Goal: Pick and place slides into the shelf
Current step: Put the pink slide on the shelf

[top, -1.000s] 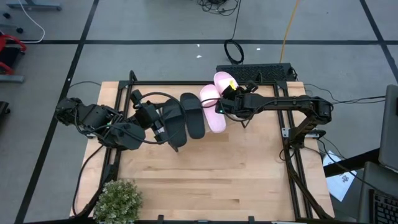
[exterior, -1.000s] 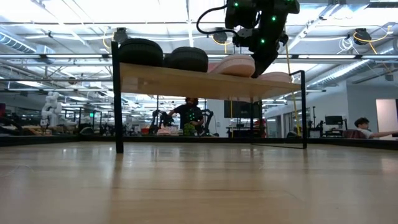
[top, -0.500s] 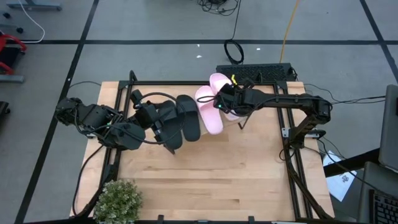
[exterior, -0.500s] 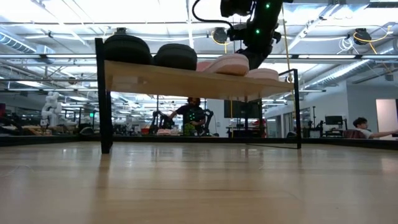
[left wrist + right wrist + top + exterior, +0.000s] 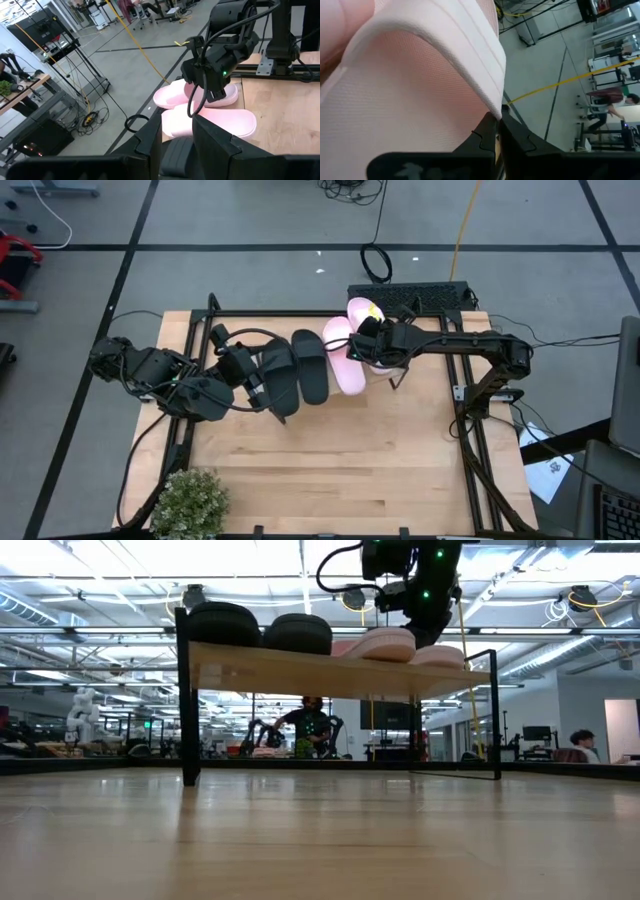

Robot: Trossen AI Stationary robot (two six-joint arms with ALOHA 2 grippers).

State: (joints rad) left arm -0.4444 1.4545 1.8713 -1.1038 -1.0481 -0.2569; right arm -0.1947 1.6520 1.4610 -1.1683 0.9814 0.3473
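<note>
Right hand (image 5: 372,346) pinched (left hand (image 5: 262,383) part open)

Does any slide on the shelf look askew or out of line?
Yes. The far pink slide is out of line: it lies further back than the other pink slide and the black slides, and at an angle to their row. The right end effector is shut at its strap.

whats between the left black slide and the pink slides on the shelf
The second black slide lies between the left black slide and the pink slides, seen in the high view.
</note>
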